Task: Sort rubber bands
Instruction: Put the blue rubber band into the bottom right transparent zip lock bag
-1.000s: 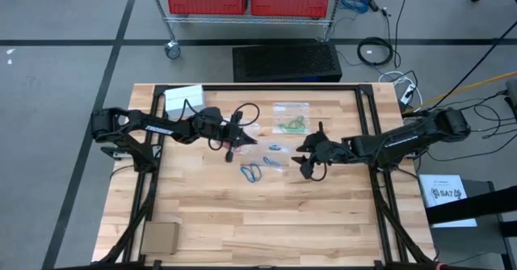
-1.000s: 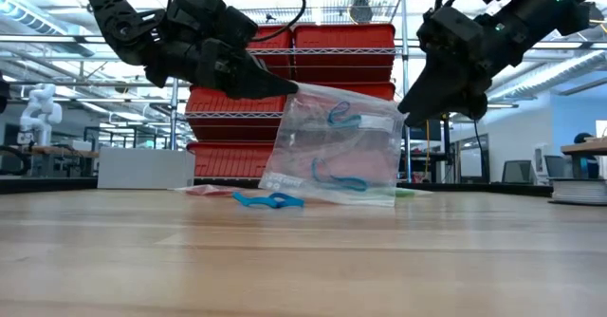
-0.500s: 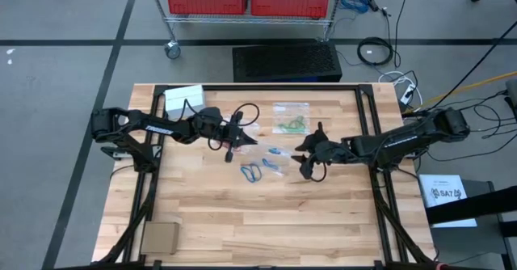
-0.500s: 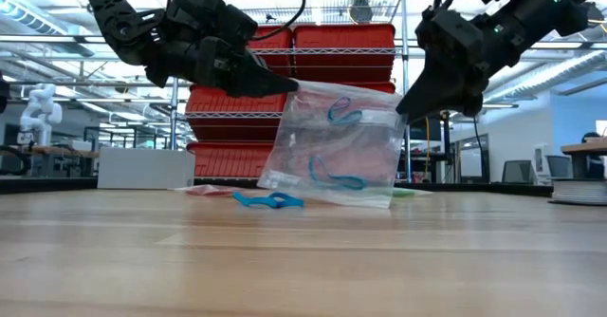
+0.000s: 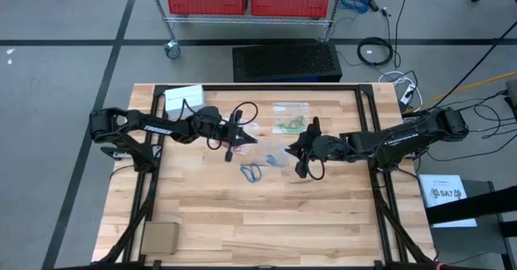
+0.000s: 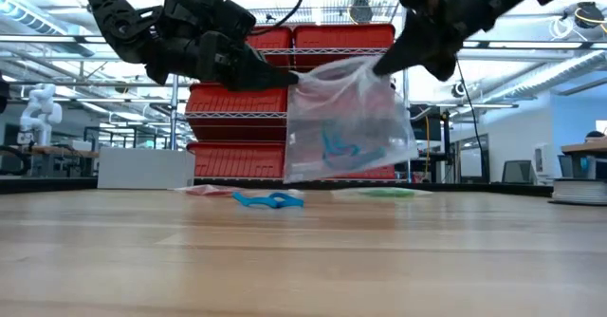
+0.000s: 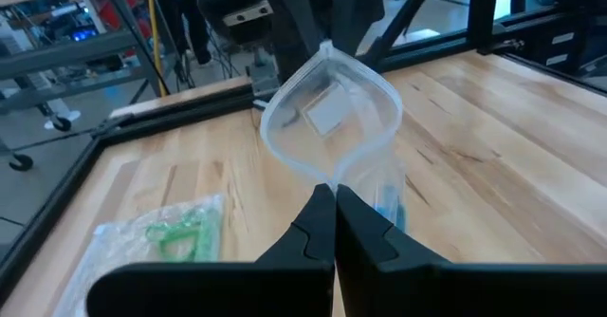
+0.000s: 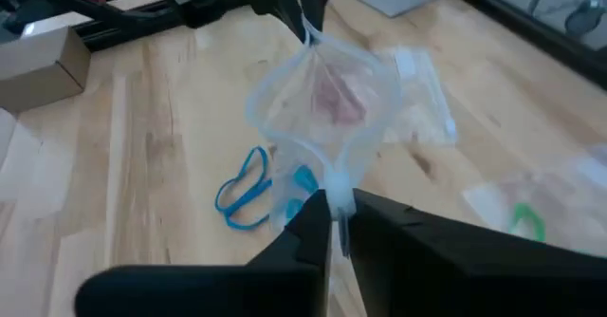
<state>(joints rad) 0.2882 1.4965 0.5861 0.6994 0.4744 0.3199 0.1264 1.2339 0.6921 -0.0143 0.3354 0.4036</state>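
Now, table (image 5: 242,213): pale wooden planks with a visible grain, framed by dark rails.
Left arm (image 5: 153,127): dark and jointed, reaching from the left edge toward the table's middle, held above the boards.
Right arm (image 5: 404,137): dark, reaching in from the right edge toward the middle, wrist raised.
Red bins (image 6: 332,46): stacked on a wire rack beyond the table's far side.
White box (image 5: 182,99): flat, at the far left corner of the table.
Cardboard box (image 5: 159,238): small, brown, at the near left corner.
Clear bag (image 6: 346,118): thin, crinkled plastic, lifted off the table and stretched between the two grippers, its mouth pulled open into a rounded loop; blue bands sit in its lower part.
Left gripper (image 7: 334,195): fingers pressed together, pinching one rim of the clear bag.
Right gripper (image 8: 334,201): fingers closed on the opposite rim of the same bag.
Bag with green bands (image 5: 289,120): clear plastic, lying flat on the far side of the table.
Bag with red contents (image 8: 417,94): clear, flat on the wood beside the lifted one.
Loose blue rubber bands (image 6: 270,200): thin glossy loops lying on the wood just below and near the held bag.
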